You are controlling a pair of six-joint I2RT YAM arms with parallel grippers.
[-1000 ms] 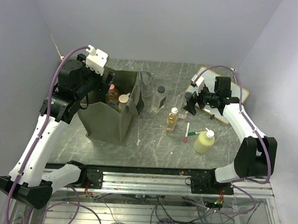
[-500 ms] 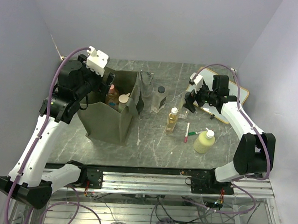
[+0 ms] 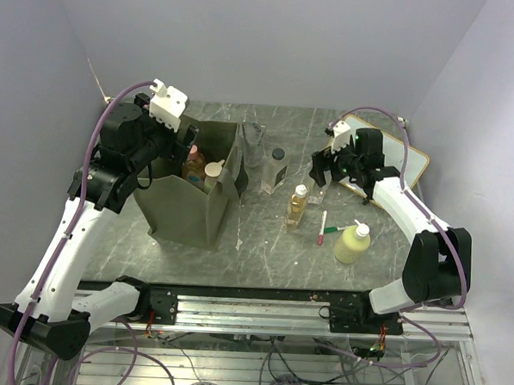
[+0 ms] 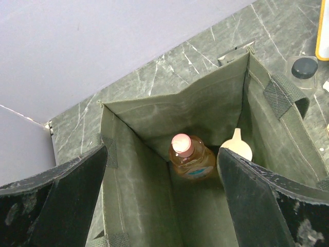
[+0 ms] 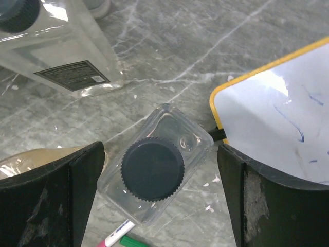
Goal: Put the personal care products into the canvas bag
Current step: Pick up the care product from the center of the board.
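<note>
The olive canvas bag [image 3: 183, 210] stands open at the left. An orange bottle with a pink cap [image 4: 188, 156] and a beige-capped bottle [image 4: 237, 147] stand inside it. My left gripper [image 4: 162, 154] hovers open over the bag's mouth with nothing between its fingers. My right gripper [image 5: 159, 153] is open, straddling a small clear bottle with a dark cap [image 5: 153, 169] that stands on the table; neither finger touches it. A tall clear bottle [image 3: 274, 170], an amber bottle [image 3: 297, 205] and a pale yellow-green bottle [image 3: 353, 242] stand on the table.
The whiteboard [image 5: 288, 113] lies just right of the small bottle, close to my right finger. Red and green marker pens [image 3: 324, 227] lie in front of it. Another clear bottle [image 3: 253, 145] stands beside the bag's far corner.
My right gripper has moved slightly and turned at the small clear bottle. The left arm has stayed still over the bag.
</note>
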